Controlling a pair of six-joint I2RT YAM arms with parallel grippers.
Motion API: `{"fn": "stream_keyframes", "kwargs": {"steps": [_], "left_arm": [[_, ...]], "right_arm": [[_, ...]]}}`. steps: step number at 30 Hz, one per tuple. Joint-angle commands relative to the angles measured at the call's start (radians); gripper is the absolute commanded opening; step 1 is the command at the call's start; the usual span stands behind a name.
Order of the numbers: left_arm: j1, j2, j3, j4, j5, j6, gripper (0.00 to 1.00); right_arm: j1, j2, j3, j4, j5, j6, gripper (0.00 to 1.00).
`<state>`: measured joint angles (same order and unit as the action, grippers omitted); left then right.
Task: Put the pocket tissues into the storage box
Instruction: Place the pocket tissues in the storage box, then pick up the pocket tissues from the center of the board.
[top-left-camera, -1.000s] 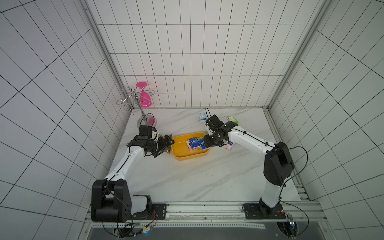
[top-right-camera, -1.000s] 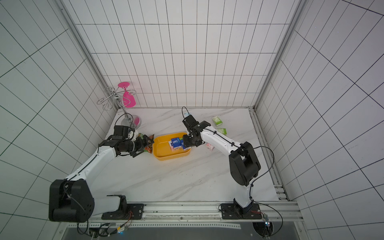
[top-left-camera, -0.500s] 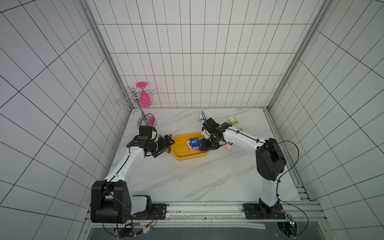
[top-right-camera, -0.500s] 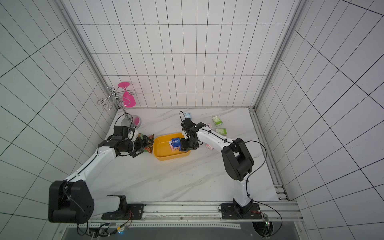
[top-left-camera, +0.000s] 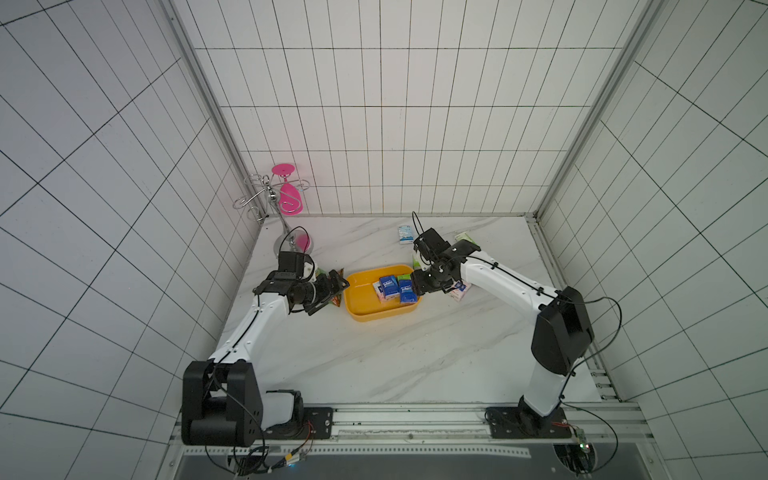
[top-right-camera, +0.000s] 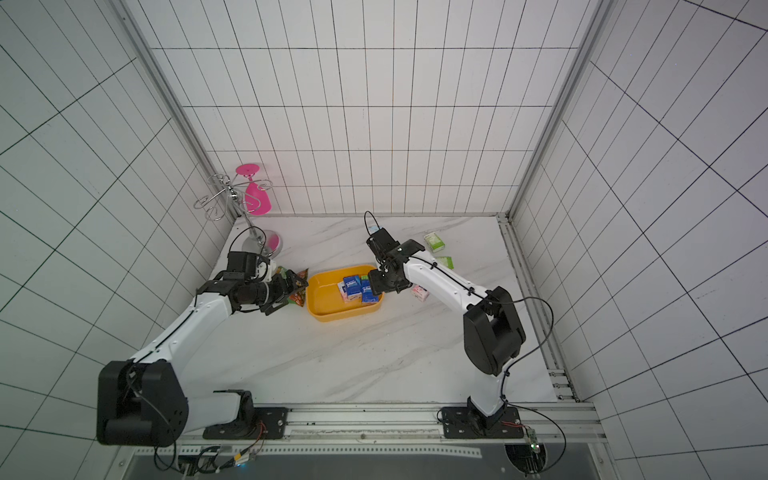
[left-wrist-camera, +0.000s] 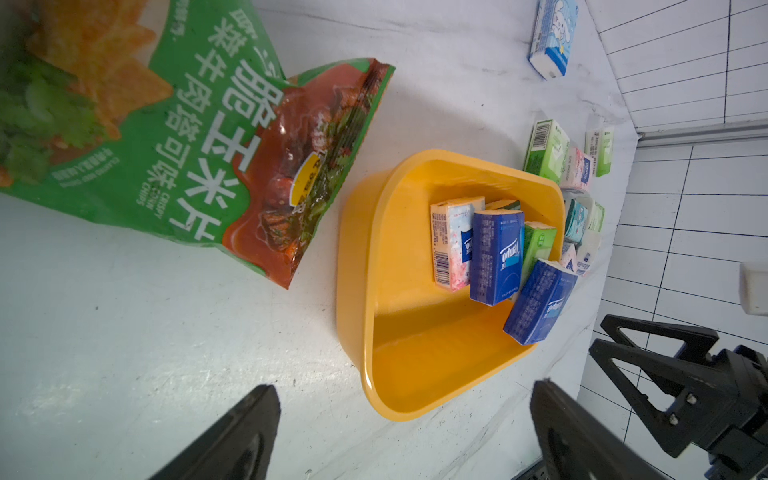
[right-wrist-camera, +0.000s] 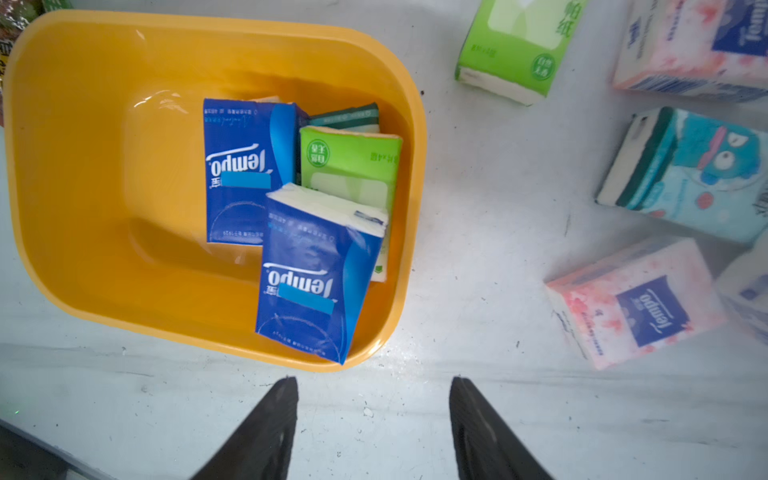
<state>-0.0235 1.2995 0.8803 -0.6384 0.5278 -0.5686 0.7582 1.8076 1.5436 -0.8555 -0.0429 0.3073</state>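
Hardly anything has shifted in the last second: the right arm's elbow swayed a little, and the left arm sits where it was.

In both top views the yellow storage box (top-left-camera: 374, 325) (top-right-camera: 336, 316) rests mid-surface (top-left-camera: 395, 365) between the two arms. The right end effector (top-left-camera: 417, 286) is at one end of the box, and the left end effector (top-left-camera: 332, 291) is just beside the other. Several pocket tissues (top-left-camera: 390, 289) lie inside the box.

From the left wrist, the left end effector (left-wrist-camera: 403, 386) is spread wide and empty, facing the box. A green snack bag (left-wrist-camera: 187, 124) lies beside the box.

From the right wrist, the right end effector (right-wrist-camera: 372, 380) stands parted with nothing between its jaws, just outside the rim. A dark blue packet (right-wrist-camera: 311, 282) leans against the box's inner wall, overlapping a green packet (right-wrist-camera: 353, 166). Pink, teal and green packets lie loose on the surface outside.
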Motion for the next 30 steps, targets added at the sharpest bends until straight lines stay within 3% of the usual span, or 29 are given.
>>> {"fn": "stream_keyframes", "kwargs": {"steps": [1,9,12,13,16,17,24,30], "left_arm": [[-0.007,0.014,0.018,0.031,0.027,-0.001,0.97],[-0.095,0.059,0.043,0.069,0.058,-0.033,0.97],[-0.109,0.083,0.058,0.072,0.062,-0.025,0.97],[-0.111,0.088,0.06,0.078,0.064,-0.026,0.98],[-0.115,0.101,0.063,0.091,0.068,-0.03,0.98],[-0.116,0.102,0.062,0.095,0.068,-0.03,0.98],[-0.114,0.091,0.056,0.093,0.051,-0.027,0.97],[-0.107,0.081,0.053,0.077,0.038,-0.015,0.97]], "right_arm": [[-0.041,-0.001,0.042,-0.067,0.065,0.026,0.63],[-0.268,0.004,-0.019,-0.052,-0.061,0.261,0.64],[-0.344,0.032,-0.033,-0.044,-0.1,0.333,0.71],[-0.359,0.039,-0.038,-0.04,-0.095,0.362,0.83],[-0.386,0.051,-0.073,0.01,-0.09,0.436,0.86],[-0.39,0.057,-0.082,0.025,-0.089,0.456,0.99],[-0.379,0.103,-0.109,0.097,-0.058,0.546,1.0],[-0.376,0.156,-0.122,0.117,-0.043,0.579,0.92]]}}
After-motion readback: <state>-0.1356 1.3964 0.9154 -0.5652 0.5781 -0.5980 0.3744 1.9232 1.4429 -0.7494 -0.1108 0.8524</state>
